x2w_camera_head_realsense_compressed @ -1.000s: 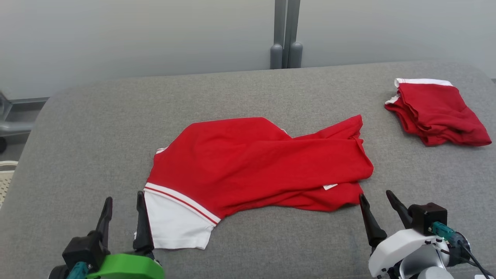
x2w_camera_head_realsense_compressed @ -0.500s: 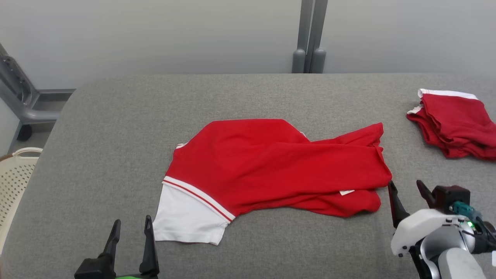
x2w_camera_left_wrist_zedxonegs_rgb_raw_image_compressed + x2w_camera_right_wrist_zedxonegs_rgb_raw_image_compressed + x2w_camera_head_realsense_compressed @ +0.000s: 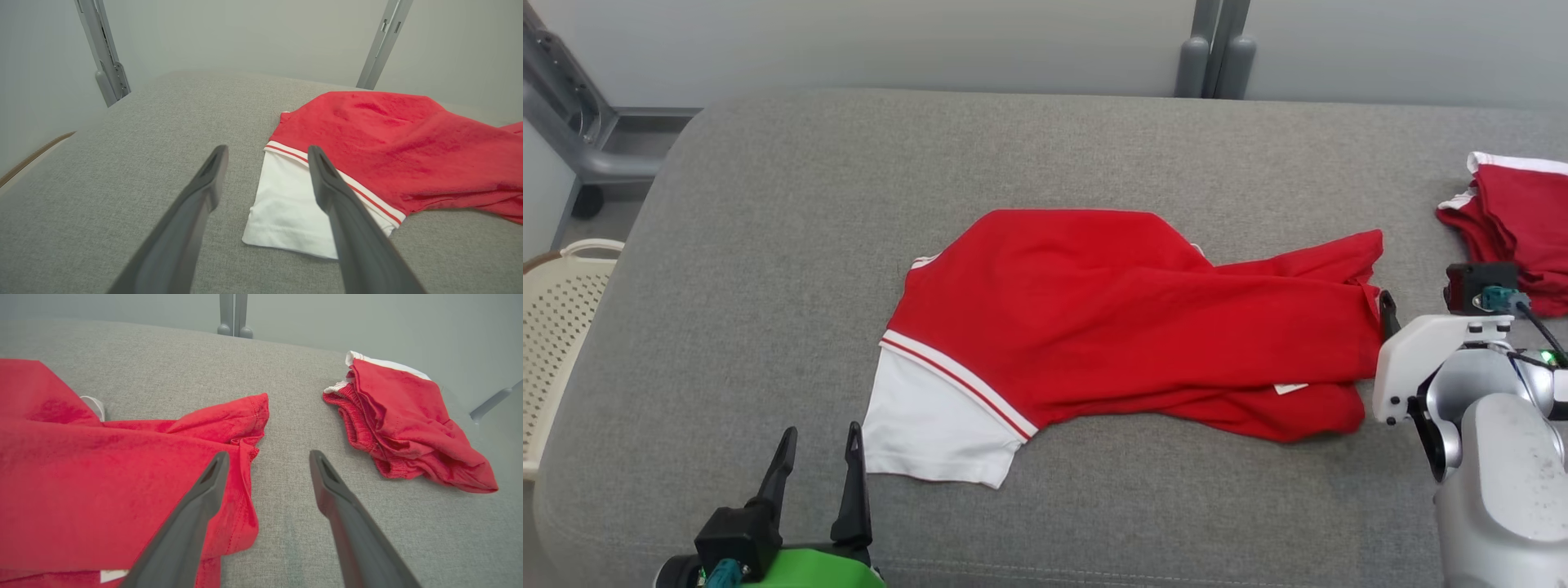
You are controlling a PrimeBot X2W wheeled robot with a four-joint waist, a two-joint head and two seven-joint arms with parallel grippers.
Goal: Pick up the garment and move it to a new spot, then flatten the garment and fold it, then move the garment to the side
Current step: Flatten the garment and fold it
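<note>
Head and wrist views, read left to right. A pale perforated basket (image 3: 560, 318) stands off the left end of the grey padded bench (image 3: 768, 245). The left claw (image 3: 821, 434), wide and empty, sits at the near edge just beside the white sleeve (image 3: 931, 425). In its wrist view one finger lies across the sleeve and the other over bare padding; contact cannot be told.

The garment (image 3: 1127, 318), red and rumpled, lies mid-bench with its body doubled over and a small white label (image 3: 1290, 389) showing near its right end. The right claw (image 3: 269, 457), equally wide and empty, straddles the red hem (image 3: 245, 416), one finger over cloth and one over bench. A folded red pile (image 3: 1515, 220) lies near, to its right, apart from the garment.

The step in hand appears to be the opening two-point pick-up. To do it well:
- Lower each claw until one finger slides under its edge.
- Take the sleeve cuff and the hem corner rather than the thick fold.
- Close both claws before lifting.
- Lift evenly, so the cloth hangs open.
- Keep the right arm clear of the pile.
</note>
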